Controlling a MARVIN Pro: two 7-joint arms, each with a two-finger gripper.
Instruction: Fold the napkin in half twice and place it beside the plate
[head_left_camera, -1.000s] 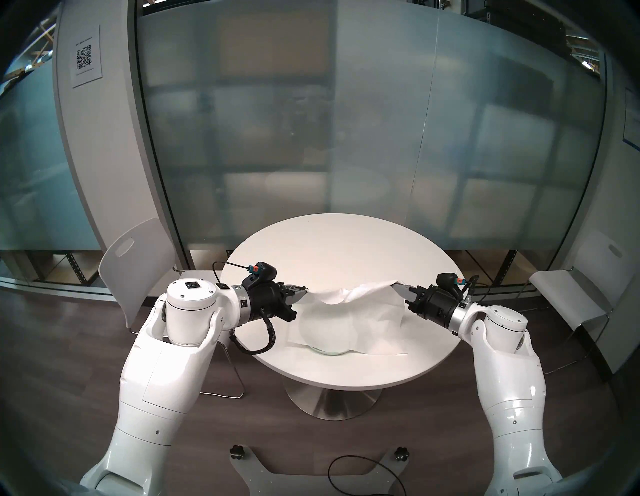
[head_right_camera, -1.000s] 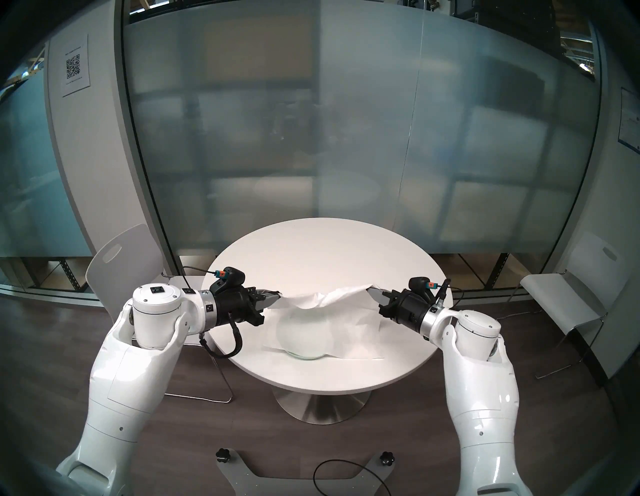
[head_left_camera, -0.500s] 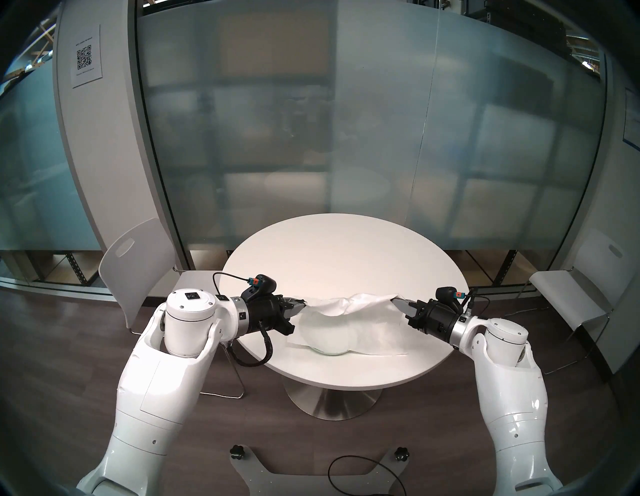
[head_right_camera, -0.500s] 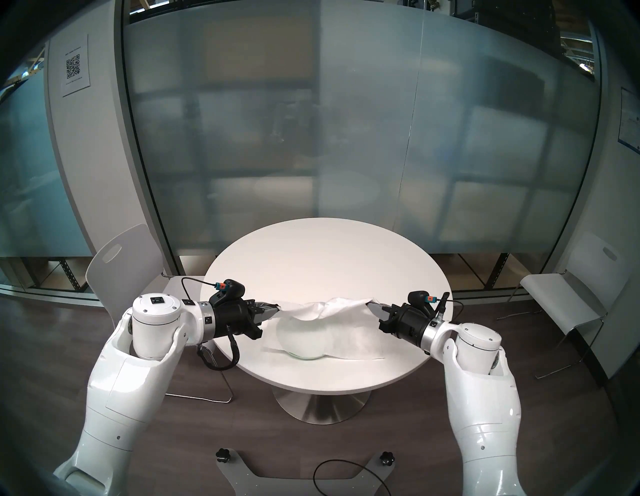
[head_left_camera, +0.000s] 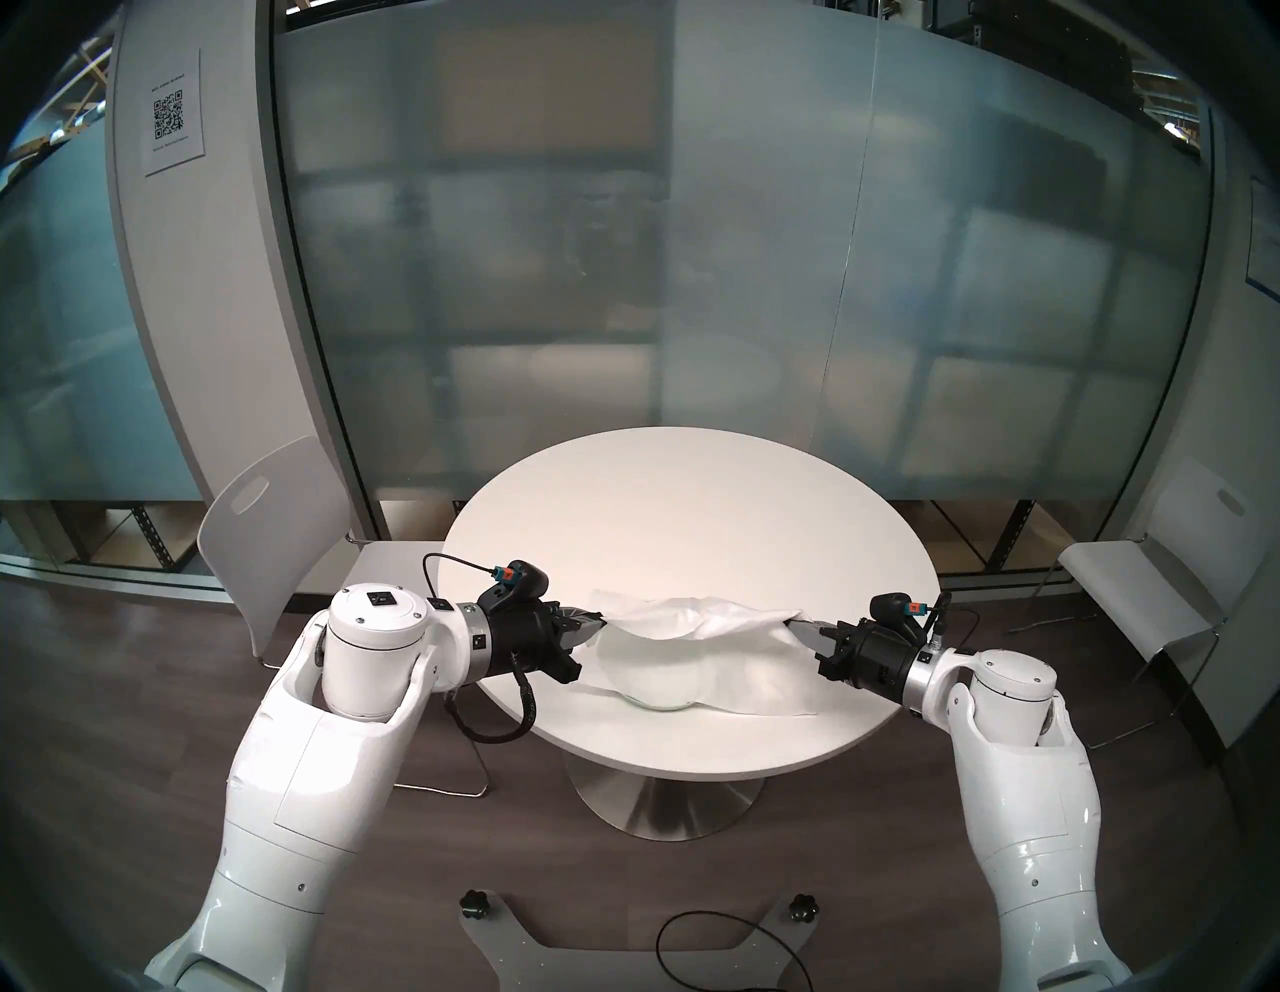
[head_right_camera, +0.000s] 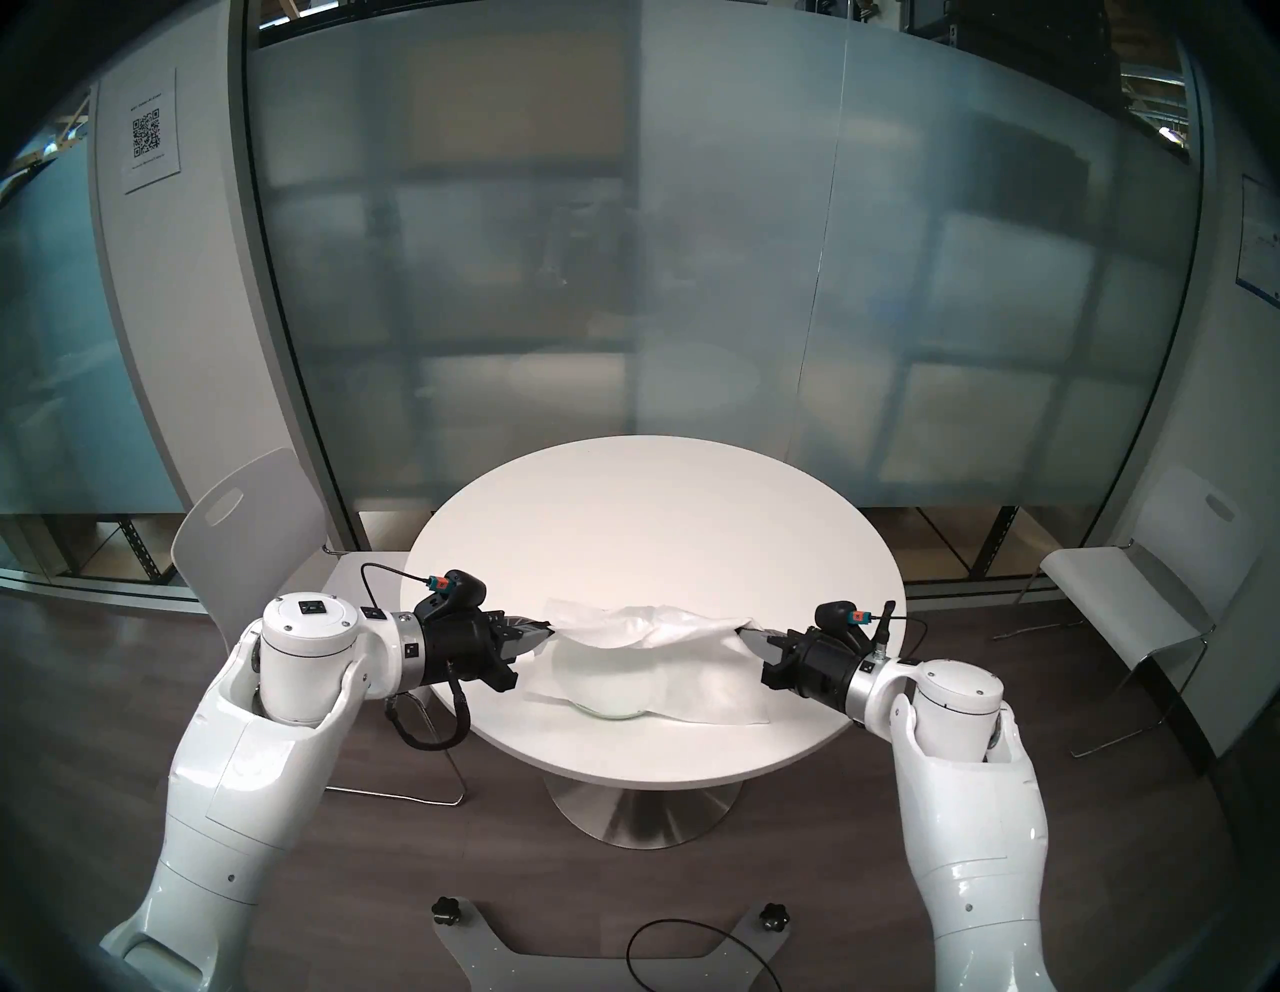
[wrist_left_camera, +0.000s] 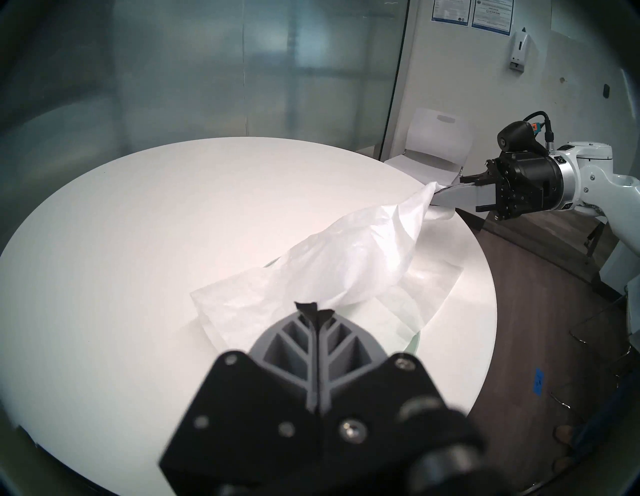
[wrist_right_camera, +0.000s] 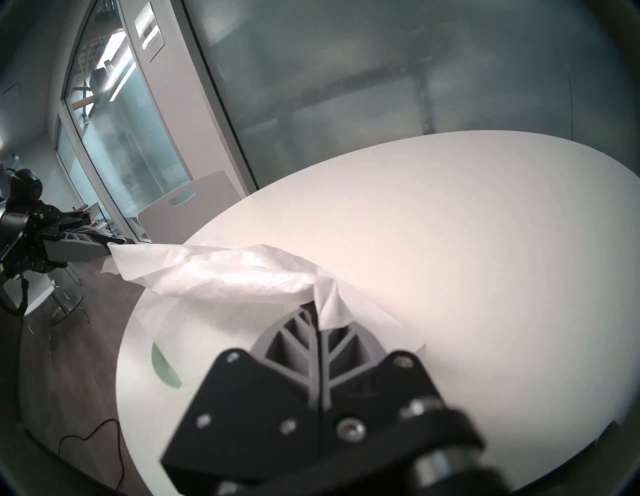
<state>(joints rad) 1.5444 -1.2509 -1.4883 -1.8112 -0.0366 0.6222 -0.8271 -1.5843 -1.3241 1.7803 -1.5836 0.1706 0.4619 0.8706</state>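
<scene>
here both sets of fingers, left (head_left_camera: 597, 618) and right (head_left_camera: 796, 621), clamp the thin white paper napkin's (head_left_camera: 699, 623) far corners above the round mint-green plate (head_left_camera: 654, 706), likely drawing them nearward for the first fold.

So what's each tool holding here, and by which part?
Both hold the napkin: the left tool pinches its far left corner, the right tool its far right corner, while the near edge lies on the plate and table.
</scene>
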